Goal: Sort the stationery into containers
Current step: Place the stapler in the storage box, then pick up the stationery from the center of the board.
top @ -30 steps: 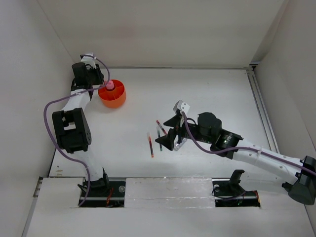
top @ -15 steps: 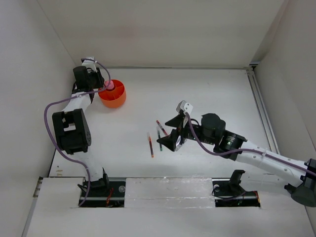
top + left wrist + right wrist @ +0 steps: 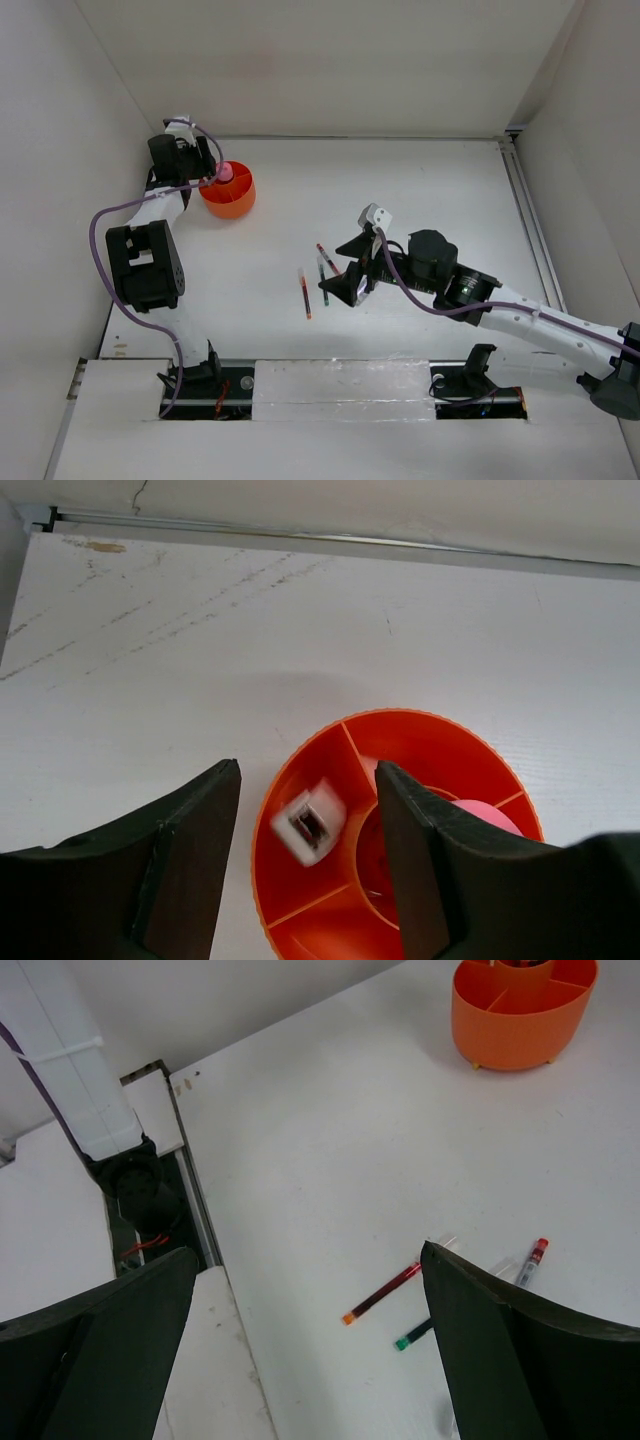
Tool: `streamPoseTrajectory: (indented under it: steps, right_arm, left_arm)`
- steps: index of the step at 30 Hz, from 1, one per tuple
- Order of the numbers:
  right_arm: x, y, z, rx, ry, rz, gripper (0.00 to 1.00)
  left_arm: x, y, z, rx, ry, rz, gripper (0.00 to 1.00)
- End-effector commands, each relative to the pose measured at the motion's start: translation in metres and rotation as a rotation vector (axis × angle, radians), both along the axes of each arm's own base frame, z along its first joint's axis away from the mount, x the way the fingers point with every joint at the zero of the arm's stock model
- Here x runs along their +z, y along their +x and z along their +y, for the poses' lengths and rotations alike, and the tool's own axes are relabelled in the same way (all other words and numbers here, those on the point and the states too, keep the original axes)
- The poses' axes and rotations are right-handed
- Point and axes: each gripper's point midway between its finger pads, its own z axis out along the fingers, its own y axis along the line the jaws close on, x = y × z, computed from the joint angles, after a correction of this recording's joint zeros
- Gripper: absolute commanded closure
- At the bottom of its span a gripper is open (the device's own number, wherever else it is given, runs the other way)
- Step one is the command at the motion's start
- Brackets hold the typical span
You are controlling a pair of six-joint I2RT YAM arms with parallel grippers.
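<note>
Left wrist view: my left gripper (image 3: 307, 770) hangs spread and empty over the orange tub (image 3: 440, 742); the small white piece (image 3: 308, 823), blurred above a left compartment, perhaps mid-drop, could clip a divider (image 3: 352, 750) and bounce out.

Orange tub (image 3: 430, 742), pink cap (image 3: 478, 816), white piece (image 3: 309, 822); red pen (image 3: 383, 1293) and green pen (image 3: 415, 1335) on white table (image 3: 330, 1140).

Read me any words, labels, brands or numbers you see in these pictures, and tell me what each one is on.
No text can be read anywhere.
The tub shows no label.
The pens are too small for any print to be made out.
The white piece has a dark mark, too blurred to read.
</note>
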Motion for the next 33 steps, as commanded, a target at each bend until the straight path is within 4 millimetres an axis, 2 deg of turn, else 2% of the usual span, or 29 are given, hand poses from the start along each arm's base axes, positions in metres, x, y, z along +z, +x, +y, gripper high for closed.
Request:
streamPoseTrajectory:
  steps: [1,4,8,9,10,11,12,14,15,16,17,18,19,20,21,22,23,24,25,27,30,31,32,33]
  right_arm:
    - [0.015,0.0,0.001,-0.008,0.041,-0.018,0.01]
    - [0.012,0.001,0.002,-0.008,0.033,-0.013,0.01]
    - [0.012,0.001,0.002,-0.008,0.033,-0.013,0.01]
    - [0.016,0.003,0.002,-0.016,0.037,-0.027,0.01]
    - [0.012,0.004,0.004,-0.016,0.027,-0.021,0.01]
    - [0.012,0.007,0.005,-0.028,0.023,-0.02,0.01]
    - [0.012,0.008,0.005,-0.027,0.02,-0.028,0.01]
    - [0.0,0.02,0.006,-0.083,-0.018,-0.014,0.01]
    - [-0.008,0.026,0.006,-0.11,-0.046,-0.014,0.01]
    - [-0.018,0.04,0.003,-0.18,-0.093,-0.001,0.01]
    - [-0.018,0.044,-0.001,-0.214,-0.107,-0.001,0.01]
    - [-0.031,0.056,-0.003,-0.263,-0.149,0.033,0.01]
    - [-0.045,0.062,-0.012,-0.313,-0.207,0.073,0.01]
    - [-0.052,0.079,-0.027,-0.41,-0.238,0.095,0.01]
    - [-0.054,0.087,-0.034,-0.463,-0.248,0.12,0.01]
    - [-0.063,0.094,-0.044,-0.538,-0.251,0.181,0.01]
    - [-0.068,0.107,-0.066,-0.649,-0.276,0.203,0.01]
    - [-0.071,0.111,-0.074,-0.686,-0.282,0.222,0.01]
    - [-0.068,0.112,-0.083,-0.703,-0.273,0.222,0.01]
    - [-0.07,0.12,-0.103,-0.756,-0.281,0.235,0.01]
    - [-0.07,0.13,-0.124,-0.77,-0.262,0.247,0.01]
    - [-0.084,0.131,-0.13,-0.767,-0.271,0.272,0.01]
    - [-0.087,0.133,-0.136,-0.76,-0.263,0.278,0.01]
    - [-0.092,0.132,-0.135,-0.719,-0.249,0.308,0.01]
  left_arm:
    - [0.037,0.002,0.001,0.008,0.007,-0.104,0.48]
    - [0.033,0.0,0.001,0.008,0.006,-0.095,0.48]
    - [0.053,-0.003,0.002,0.021,0.007,-0.134,0.48]
    - [0.059,-0.004,0.004,0.031,0.012,-0.144,0.46]
    - [0.07,-0.006,0.006,0.052,0.012,-0.161,0.44]
    - [0.082,-0.006,0.01,0.077,0.013,-0.182,0.4]
    - [0.084,-0.008,0.018,0.125,0.017,-0.179,0.34]
    - [0.112,-0.012,0.026,0.193,0.006,-0.219,0.25]
    - [0.122,-0.014,0.038,0.267,0.011,-0.23,0.15]
    - [0.136,-0.016,0.044,0.307,0.001,-0.24,0.0]
    - [0.156,-0.019,0.05,0.351,-0.005,-0.282,0.0]
    - [0.163,-0.024,0.055,0.392,-0.009,-0.272,0.0]
    - [0.176,-0.03,0.066,0.467,-0.01,-0.289,0.0]
    - [0.198,-0.035,0.069,0.496,-0.029,-0.324,0.0]
    - [0.214,-0.047,0.069,0.533,-0.083,-0.356,0.0]
    - [0.228,-0.057,0.072,0.568,-0.107,-0.392,0.0]
    - [0.243,-0.065,0.07,0.569,-0.131,-0.426,0.0]
    - [0.266,-0.08,0.062,0.534,-0.144,-0.484,0.0]
    - [0.283,-0.086,0.055,0.491,-0.136,-0.529,0.0]
    - [0.307,-0.098,0.044,0.434,-0.145,-0.569,0.0]
    - [0.321,-0.105,0.021,0.384,-0.179,-0.545,0.0]
    - [0.334,-0.112,0.014,0.352,-0.194,-0.562,0.0]
    - [0.327,-0.111,0.006,0.315,-0.213,-0.528,0.0]
    - [0.332,-0.115,-0.002,0.278,-0.238,-0.525,0.0]
